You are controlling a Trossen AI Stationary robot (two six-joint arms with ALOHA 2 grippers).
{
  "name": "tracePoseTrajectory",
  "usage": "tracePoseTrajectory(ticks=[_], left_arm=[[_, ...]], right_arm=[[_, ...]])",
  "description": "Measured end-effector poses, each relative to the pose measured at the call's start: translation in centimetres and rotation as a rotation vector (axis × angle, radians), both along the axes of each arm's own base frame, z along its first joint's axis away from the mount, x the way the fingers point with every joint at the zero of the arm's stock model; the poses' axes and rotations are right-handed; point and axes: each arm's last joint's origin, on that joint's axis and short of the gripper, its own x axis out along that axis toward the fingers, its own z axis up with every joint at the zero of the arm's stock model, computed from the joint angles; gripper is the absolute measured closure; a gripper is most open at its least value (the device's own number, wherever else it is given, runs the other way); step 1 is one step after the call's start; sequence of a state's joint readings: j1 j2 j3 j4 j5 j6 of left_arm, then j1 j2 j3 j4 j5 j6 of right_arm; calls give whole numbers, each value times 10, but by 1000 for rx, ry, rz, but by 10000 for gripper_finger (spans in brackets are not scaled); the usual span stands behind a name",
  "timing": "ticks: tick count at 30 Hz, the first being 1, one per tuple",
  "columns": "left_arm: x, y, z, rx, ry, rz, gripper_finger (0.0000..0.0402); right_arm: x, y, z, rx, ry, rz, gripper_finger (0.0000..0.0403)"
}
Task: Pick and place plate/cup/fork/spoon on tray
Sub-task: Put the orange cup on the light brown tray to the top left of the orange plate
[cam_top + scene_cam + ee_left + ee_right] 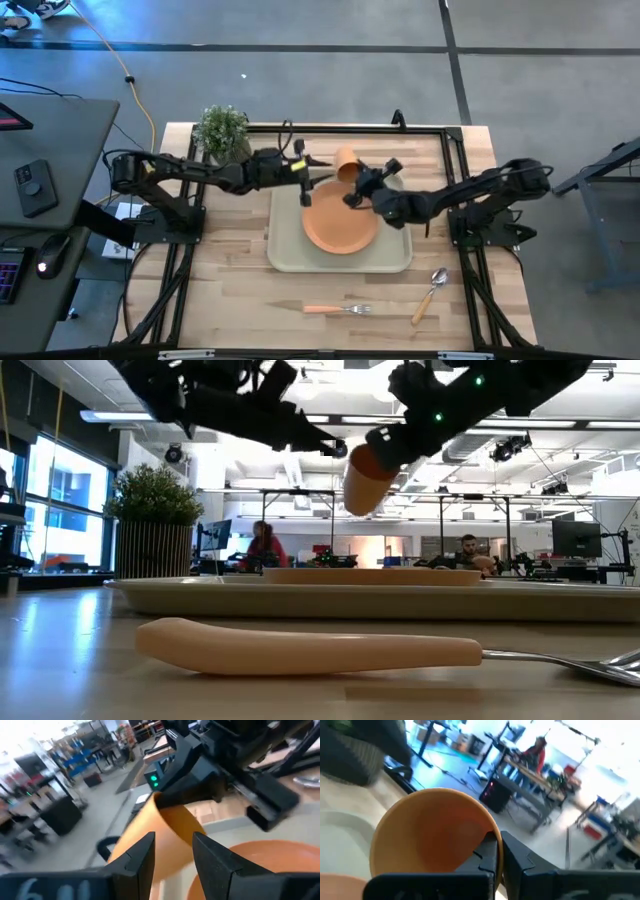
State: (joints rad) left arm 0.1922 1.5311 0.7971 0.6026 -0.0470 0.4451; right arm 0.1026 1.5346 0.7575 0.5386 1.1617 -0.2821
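My right gripper (358, 182) is shut on the small orange cup (346, 163), held in the air over the tray's far edge. My left gripper (322, 165) is open right beside the cup, its two fingers (142, 857) level with the cup's outer wall (170, 827). The round orange plate (340, 222) lies flat in the pale tray (290, 262). The fork (337, 309) and the spoon (432, 293) lie on the table near its front edge. The fork's handle (300, 645) fills the front of the low view. My right gripper pinches the cup's rim (485, 832), one finger (489, 854) inside the cup and one outside. It comes slanting down from the table's right. The cup (368, 478) hangs tilted, base down and mouth toward the gripper, clear of the tray. My left gripper: I cannot tell whether it touches the cup.
A potted green plant (222, 130) stands at the table's far left corner, beside the left arm. A black frame (440, 128) runs along the table's far side. People sit at desks (262, 545) in the room behind.
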Motion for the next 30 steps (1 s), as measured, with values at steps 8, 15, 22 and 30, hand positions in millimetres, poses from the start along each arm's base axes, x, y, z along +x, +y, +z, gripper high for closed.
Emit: tracePoseTrajectory(ticks=[8, 15, 22, 30], left_arm=[[3, -21, 5, 133, -15, 130, 280], [4, -29, 5, 139, -15, 138, 280], [7, -30, 10, 134, -35, 113, 280], [9, -32, 13, 164, -28, 131, 280]], right_arm=[[15, 16, 4, -72, 100, 42, 402], [25, 14, 13, -117, 160, 23, 403], [37, 15, 20, -131, 197, 56, 403], [38, 15, 24, -135, 208, 52, 403]])
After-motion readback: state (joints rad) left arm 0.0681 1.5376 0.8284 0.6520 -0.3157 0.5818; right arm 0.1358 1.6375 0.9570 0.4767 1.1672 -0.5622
